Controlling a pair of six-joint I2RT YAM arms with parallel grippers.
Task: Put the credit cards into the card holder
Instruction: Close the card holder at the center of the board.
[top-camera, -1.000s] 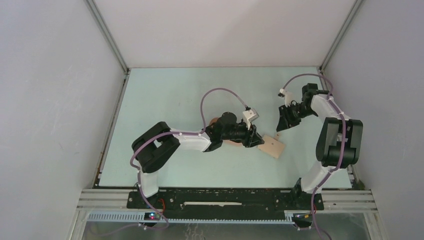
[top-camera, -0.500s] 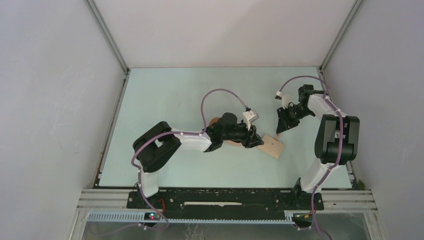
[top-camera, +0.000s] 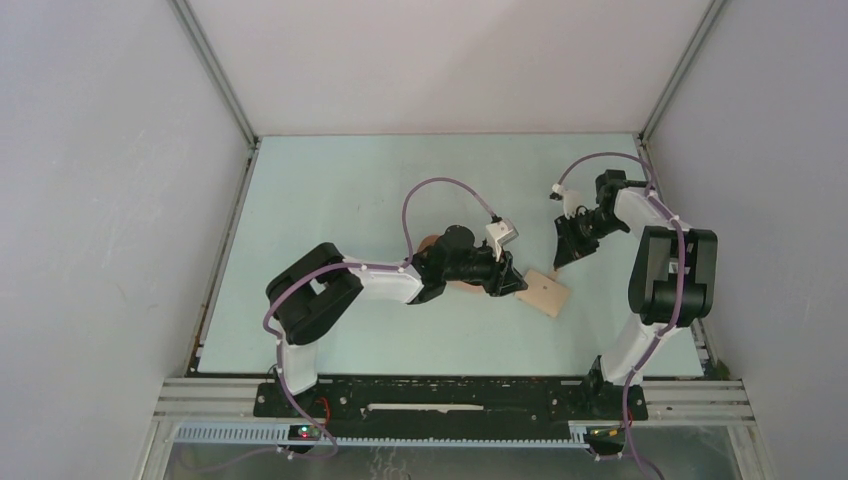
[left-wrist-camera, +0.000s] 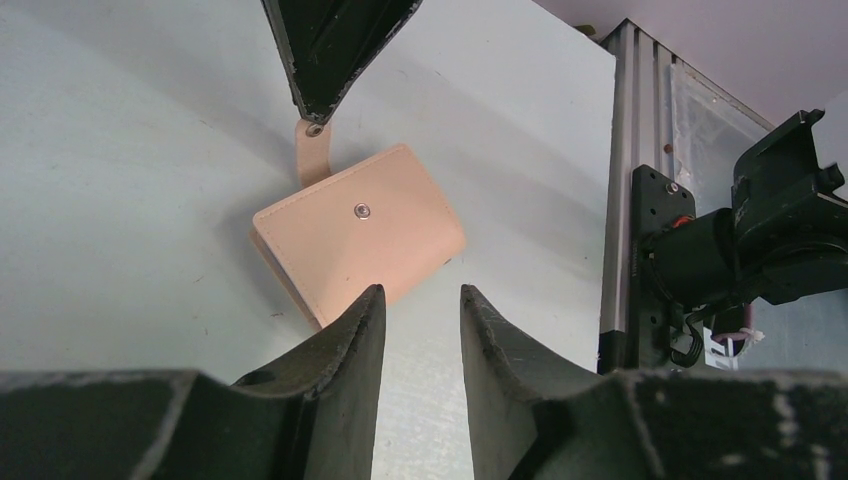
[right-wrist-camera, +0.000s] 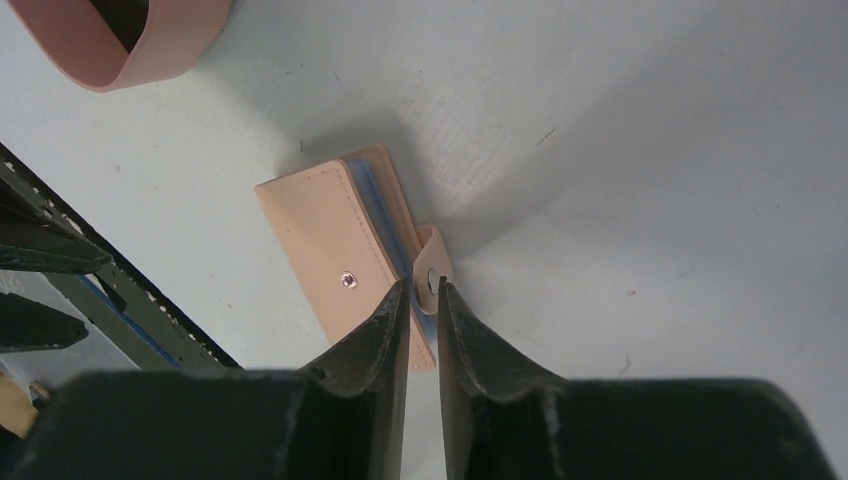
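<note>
Evidently the work stands at the closing step. The card holder (left-wrist-camera: 360, 240) lies flat on the table (top-camera: 350, 190), right of its middle towards the front, and between the two arms. A blue card (right-wrist-camera: 385, 215) shows edge-on between the covers. No loose card is visible in any view.

The right gripper (right-wrist-camera: 420, 300) has its jaws narrowly apart on either side of the closure strap (right-wrist-camera: 432, 268). Whether the pads actually bear on the strap cannot be told.

The left gripper (left-wrist-camera: 420, 310) is partly open and empty, its tips just short of the holder's near corner.

A peach tray (right-wrist-camera: 150, 55) sits well apart from the holder.

Judgement: the strap must next be pinched firmly and carried over the cover to the snap stud (left-wrist-camera: 362, 211). The left gripper may need to steady the holder, which looks light enough to slide or lift.
</note>
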